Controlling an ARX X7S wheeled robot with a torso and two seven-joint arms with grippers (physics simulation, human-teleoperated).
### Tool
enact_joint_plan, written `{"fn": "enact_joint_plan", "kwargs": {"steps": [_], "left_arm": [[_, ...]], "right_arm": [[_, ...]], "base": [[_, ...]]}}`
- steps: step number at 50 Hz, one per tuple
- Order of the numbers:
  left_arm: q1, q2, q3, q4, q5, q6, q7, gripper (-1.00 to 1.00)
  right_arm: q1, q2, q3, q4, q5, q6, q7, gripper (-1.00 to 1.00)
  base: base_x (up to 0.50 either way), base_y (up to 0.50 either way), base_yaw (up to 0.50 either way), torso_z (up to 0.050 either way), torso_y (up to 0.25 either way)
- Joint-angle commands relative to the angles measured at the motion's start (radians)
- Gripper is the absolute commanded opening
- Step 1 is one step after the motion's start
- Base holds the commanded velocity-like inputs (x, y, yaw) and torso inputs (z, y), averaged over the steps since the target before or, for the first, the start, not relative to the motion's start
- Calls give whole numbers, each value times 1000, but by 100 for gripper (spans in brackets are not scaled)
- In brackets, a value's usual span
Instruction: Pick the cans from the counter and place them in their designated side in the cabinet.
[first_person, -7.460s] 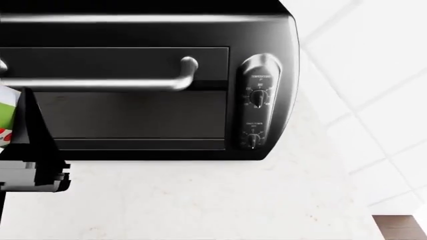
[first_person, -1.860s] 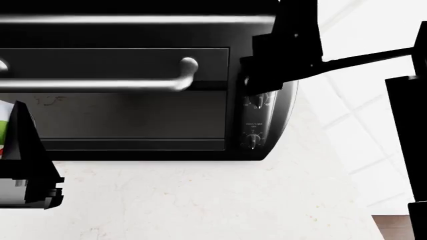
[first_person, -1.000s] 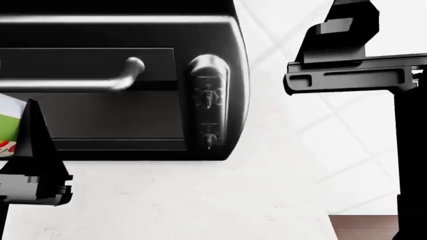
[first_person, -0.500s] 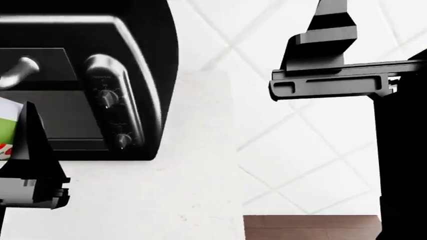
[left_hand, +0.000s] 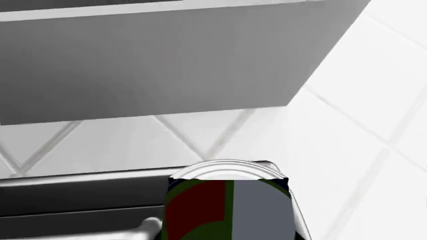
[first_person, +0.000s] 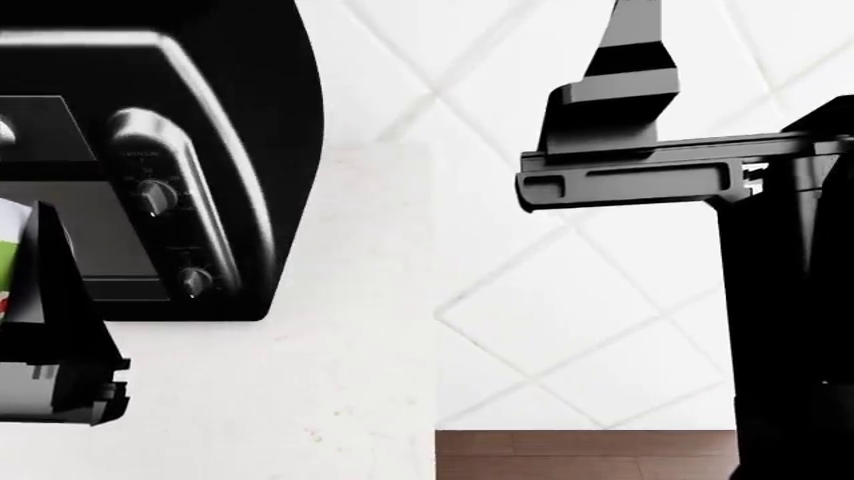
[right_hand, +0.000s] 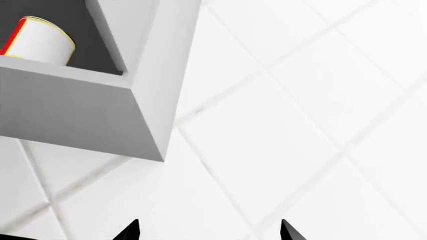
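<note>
My left gripper (first_person: 24, 262) is shut on the green-labelled can (left_hand: 227, 205), which has a silver lid and a red patch; in the head view only a sliver of this can (first_person: 8, 255) shows at the left edge, above the counter (first_person: 334, 380). Seen from the left wrist, the grey underside of the cabinet (left_hand: 167, 60) is overhead. The second can (right_hand: 39, 41), pale-sided with a red and yellow edge, stands inside the cabinet (right_hand: 80, 110) near its side wall. My right gripper (right_hand: 208, 231) is open and empty, raised before the tiled wall; the head view shows it as the right gripper (first_person: 630, 50) pointing up.
A black toaster oven (first_person: 200, 200) with two knobs and a metal handle stands on the counter at the left. The white diagonal-tiled wall (first_person: 561, 300) runs behind and to the right. Brown floor (first_person: 587, 455) shows past the counter's right end.
The head view has swung right, so the toaster oven slid left in it. My right arm rose into view. The left gripper kept hold of the green-labelled can.
</note>
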Motion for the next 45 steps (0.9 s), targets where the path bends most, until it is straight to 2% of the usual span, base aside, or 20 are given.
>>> {"fn": "enact_joint_plan", "kwargs": {"steps": [1, 4, 7, 9, 12, 14, 16, 17, 20, 21, 24, 30, 33, 40, 45], "left_arm": [[-49, -83, -32, 63, -56, -71, -61, -100], [-114, -164, -30, 95, -110, -122, -117, -100], [-192, -319, 15, 99, -192, -94, -219, -100], [-260, -459, 72, 99, -235, -42, -301, -100], [-430, -621, 190, 99, -333, 28, -364, -100], [-590, -658, 278, 99, -400, 24, -332, -100], [-880, -592, 427, 100, -499, -109, -278, -100], [-1030, -560, 510, 100, -554, -176, -267, -100], [-1462, -497, 670, 100, -708, -318, -289, -100], [-1551, -473, 687, 100, -762, -363, -301, -100], [-1732, -410, 700, 83, -879, -472, -327, -100], [-2027, -310, 722, 29, -1046, -630, -368, -100], [-2105, -281, 733, 1, -1074, -678, -379, -100], [-2168, -233, 765, -119, -998, -761, -323, -100], [-2274, -147, 808, -260, -894, -846, -249, -100]], "right_arm": [[-35, -39, 41, 0, -2, 31, 0, 100], [-44, -50, 49, 0, -2, 34, 0, 100], [-53, -62, 54, 0, -5, 34, 0, 100], [-56, -62, 57, 0, -4, 30, 0, 100], [-59, -56, 57, 0, -5, 16, 0, 100], [-60, -45, 47, 0, -12, -5, 0, 100], [-53, -13, 0, 0, -34, -65, 0, 100], [-38, 28, -69, 0, -66, -136, 0, 100], [89, 256, -496, 0, -271, -542, 0, 100], [127, 307, -635, 0, -319, -634, 0, 100], [181, 374, -790, 0, -385, -757, 0, 100], [222, 422, -891, 0, -424, -837, 0, 100], [233, 431, -918, 0, -433, -858, 0, 100], [236, 436, -947, 0, -445, -878, 0, 100], [220, 440, -965, 0, -470, -897, 0, 100]], "base": [[0, 0, 0, 0, 0], [0, 0, 0, 0, 0], [0, 0, 0, 0, 0], [0, 0, 0, 0, 0], [0, 0, 0, 0, 0], [0, 0, 0, 0, 0], [0, 0, 0, 0, 0], [0, 0, 0, 0, 0], [0, 0, 0, 0, 3], [0, 0, 0, 0, 0], [0, 0, 0, 0, 0], [0, 0, 0, 0, 0], [0, 0, 0, 0, 0], [0, 0, 0, 0, 0], [0, 0, 0, 0, 0]]}}
